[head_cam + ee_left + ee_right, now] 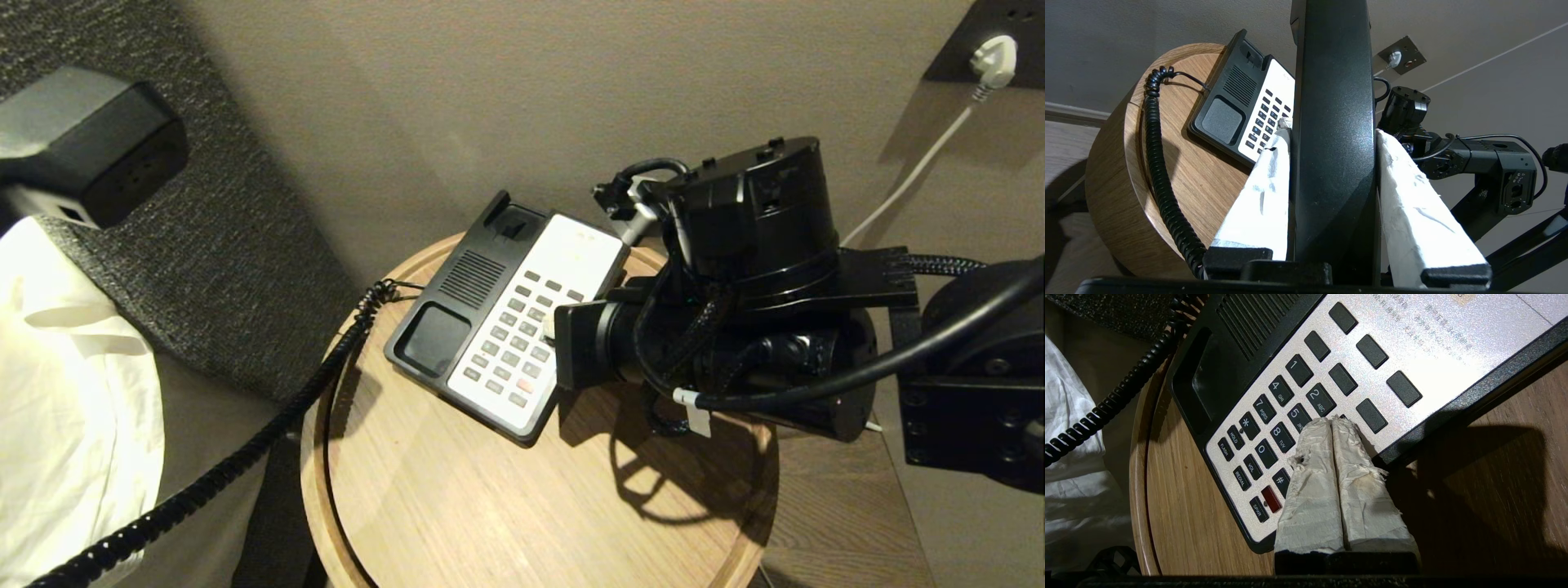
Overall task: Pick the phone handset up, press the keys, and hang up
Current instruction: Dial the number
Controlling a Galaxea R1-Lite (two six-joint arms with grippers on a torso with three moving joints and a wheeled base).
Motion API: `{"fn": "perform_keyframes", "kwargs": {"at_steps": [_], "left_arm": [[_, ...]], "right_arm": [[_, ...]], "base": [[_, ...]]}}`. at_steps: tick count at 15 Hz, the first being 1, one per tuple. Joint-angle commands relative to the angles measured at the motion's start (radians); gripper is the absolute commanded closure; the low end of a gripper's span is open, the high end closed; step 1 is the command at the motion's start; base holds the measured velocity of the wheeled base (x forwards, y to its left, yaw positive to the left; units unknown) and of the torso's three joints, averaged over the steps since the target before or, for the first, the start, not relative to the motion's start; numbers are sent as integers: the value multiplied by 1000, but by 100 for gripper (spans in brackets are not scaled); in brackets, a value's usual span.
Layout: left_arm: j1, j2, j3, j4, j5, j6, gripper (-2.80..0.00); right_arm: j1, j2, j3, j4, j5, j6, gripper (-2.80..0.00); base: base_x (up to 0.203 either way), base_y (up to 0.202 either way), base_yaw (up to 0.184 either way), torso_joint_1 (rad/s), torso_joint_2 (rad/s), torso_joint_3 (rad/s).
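You are in the key-pressing step. Your left gripper [1333, 143] is clamped on the phone handset [1331, 122], holding it up off to the left of the worktop [490, 506], its coiled cord [245, 457] trailing to the phone base [457, 294]. Your right gripper [1333, 424] has its taped fingers pressed together, empty, tips touching the keypad [1290, 416] by the 5 and 2 keys. Next, I judge, lift the right gripper clear, then lower the handset squarely into the empty cradle.
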Motion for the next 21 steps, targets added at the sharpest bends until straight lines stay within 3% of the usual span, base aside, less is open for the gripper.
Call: {"fn": "perform_keyframes", "kwargs": {"at_steps": [1,8,21], "left_arm": [[0,0,3,-1,-1,-4,0],[0,0,11,-1,-1,-4,0],[0,-1,11,-1,-1,-4,0]], "right_arm": [[1,-4,-8,-5,-1,2,0],[64,-21,-18,-18,8,23,0],[67,-33,50,5,-6,22,0]], "base": [[0,0,0,0,0,0],[0,0,0,0,0,0],[0,0,0,0,0,0]]}}
